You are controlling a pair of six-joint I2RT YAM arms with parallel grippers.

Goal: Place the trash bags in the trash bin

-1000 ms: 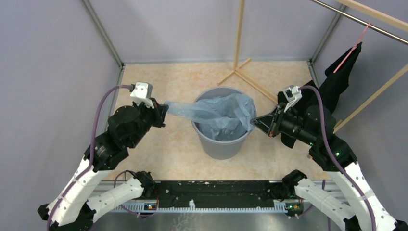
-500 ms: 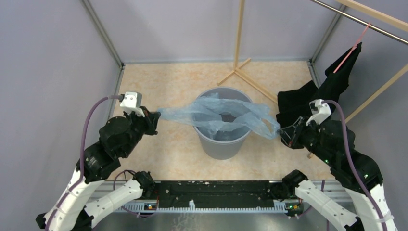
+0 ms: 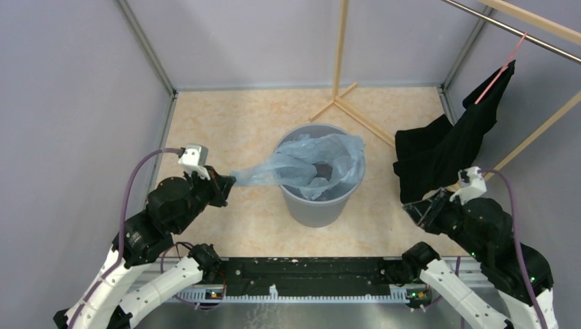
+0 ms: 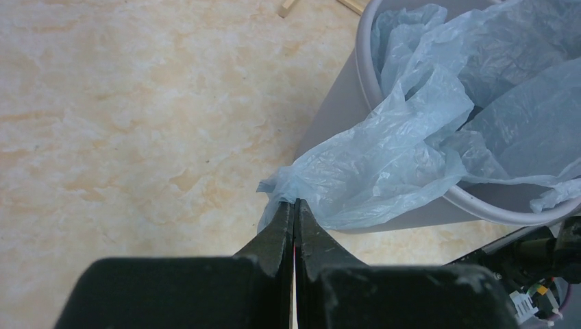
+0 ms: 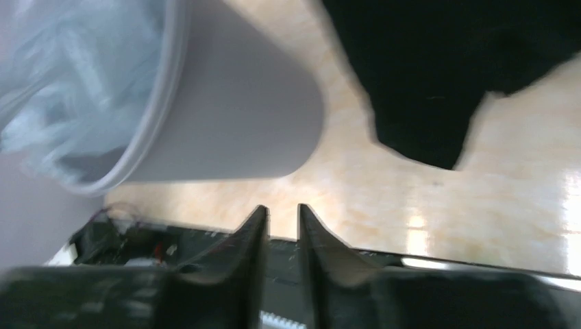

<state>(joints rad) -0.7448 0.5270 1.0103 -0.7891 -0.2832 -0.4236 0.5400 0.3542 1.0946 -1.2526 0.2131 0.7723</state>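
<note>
The grey round trash bin (image 3: 316, 209) stands mid-floor; it also shows in the left wrist view (image 4: 322, 116) and the right wrist view (image 5: 240, 116). The light-blue trash bag (image 3: 312, 161) lies bunched in the bin's mouth, with one corner stretched out over the left rim. My left gripper (image 3: 229, 182) is shut on that corner (image 4: 291, 192) left of the bin. My right gripper (image 3: 410, 211) is open and empty, low to the right of the bin, its jaws a small gap apart (image 5: 282, 209).
A black cloth garment (image 3: 452, 147) hangs from a red hanger on the right rail and drapes to the floor, close above my right gripper. A wooden stand (image 3: 339, 82) rises behind the bin. Walls close in left, right and back. The arm base rail (image 3: 308, 274) runs along the near edge.
My right gripper let go of the bag's right edge and drew back toward the near right. The freed bag fell back onto the bin. My left gripper still holds its corner, slightly lower.
</note>
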